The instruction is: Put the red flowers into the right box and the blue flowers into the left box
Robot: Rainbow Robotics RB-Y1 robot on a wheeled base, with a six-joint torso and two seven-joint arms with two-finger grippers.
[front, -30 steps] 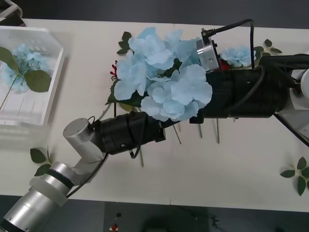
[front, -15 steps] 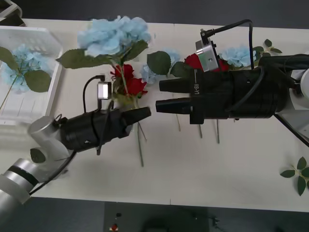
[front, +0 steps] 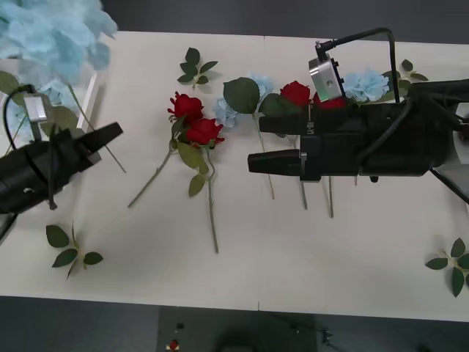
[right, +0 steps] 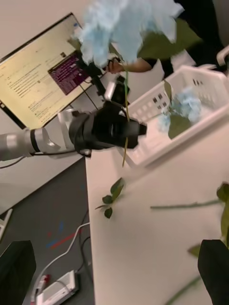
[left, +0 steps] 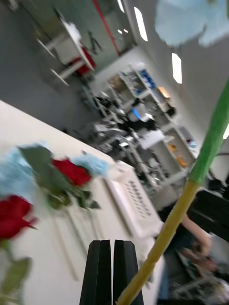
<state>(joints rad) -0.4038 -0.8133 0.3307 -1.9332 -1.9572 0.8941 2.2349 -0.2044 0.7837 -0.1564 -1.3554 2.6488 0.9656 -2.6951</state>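
A blue flower [front: 55, 37] is held by its stem in the closed left gripper [front: 110, 136], above the left box [right: 191, 112], where one blue bloom lies already. Red roses [front: 194, 121] and other blue flowers [front: 366, 84] remain on the bench [front: 256, 257]. The right gripper [front: 253, 143] hovers open, empty.

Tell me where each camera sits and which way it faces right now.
Front view: above the arms, looking down at the table; left gripper holds a blue flower, right gripper open.
Right wrist view: looks across at the left gripper and left box.
Left wrist view: looks along its shut fingers past the stem.
Shared: that blue flower.
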